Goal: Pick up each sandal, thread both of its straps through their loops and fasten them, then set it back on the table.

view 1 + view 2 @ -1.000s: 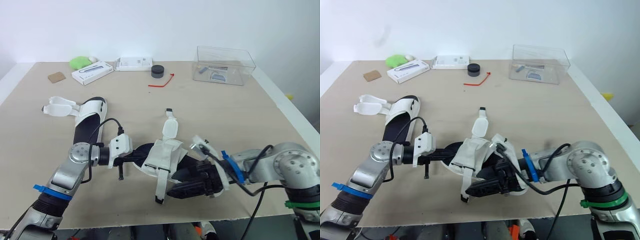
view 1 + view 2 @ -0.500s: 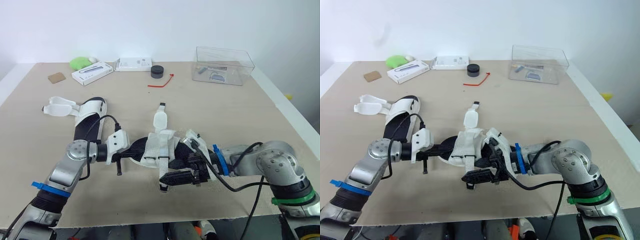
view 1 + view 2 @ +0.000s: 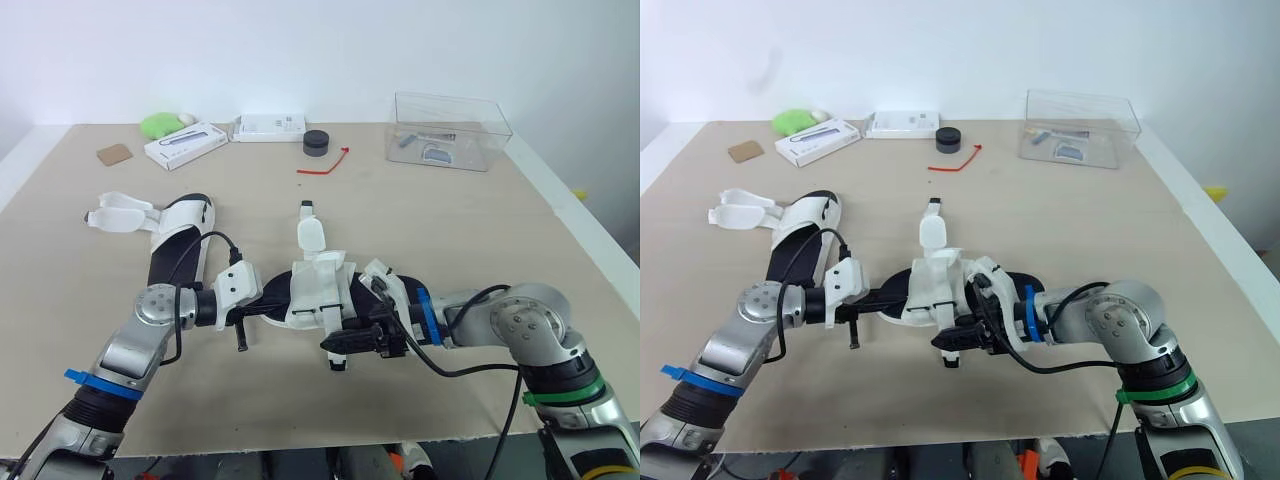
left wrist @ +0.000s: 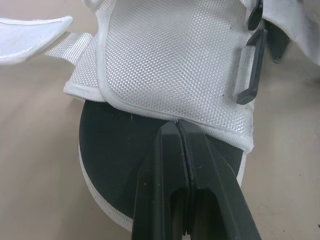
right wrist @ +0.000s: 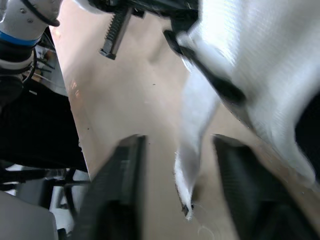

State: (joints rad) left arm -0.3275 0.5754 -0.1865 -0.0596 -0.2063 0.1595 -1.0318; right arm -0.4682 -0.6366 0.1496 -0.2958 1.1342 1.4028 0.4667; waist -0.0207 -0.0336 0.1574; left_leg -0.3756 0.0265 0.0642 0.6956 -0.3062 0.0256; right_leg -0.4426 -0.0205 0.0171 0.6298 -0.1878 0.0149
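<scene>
A white mesh sandal (image 3: pixel 320 290) with a black sole lies between my arms near the table's front. One strap (image 3: pixel 311 235) sticks out toward the far side. Another strap (image 5: pixel 192 150) hangs off the near side, between the spread fingers (image 5: pixel 122 190) of my right gripper (image 3: pixel 345 345), and touches neither. My left gripper (image 3: pixel 262 303) is shut, its fingertips (image 4: pixel 177 127) pinched at the edge of the mesh upper over the black insole. A second sandal (image 3: pixel 175 245) lies to the left with its straps (image 3: pixel 118 215) undone.
Along the far edge stand a clear plastic box (image 3: pixel 450 130), a black round puck (image 3: pixel 316 142), a red tie (image 3: pixel 325 163), two white boxes (image 3: pixel 183 145) (image 3: pixel 268 126), a green item (image 3: pixel 160 124) and a brown card (image 3: pixel 113 154).
The sandal has shifted left and away from the front edge. My right gripper followed it, and its fingers have narrowed around the hanging strap. The left gripper stayed put.
</scene>
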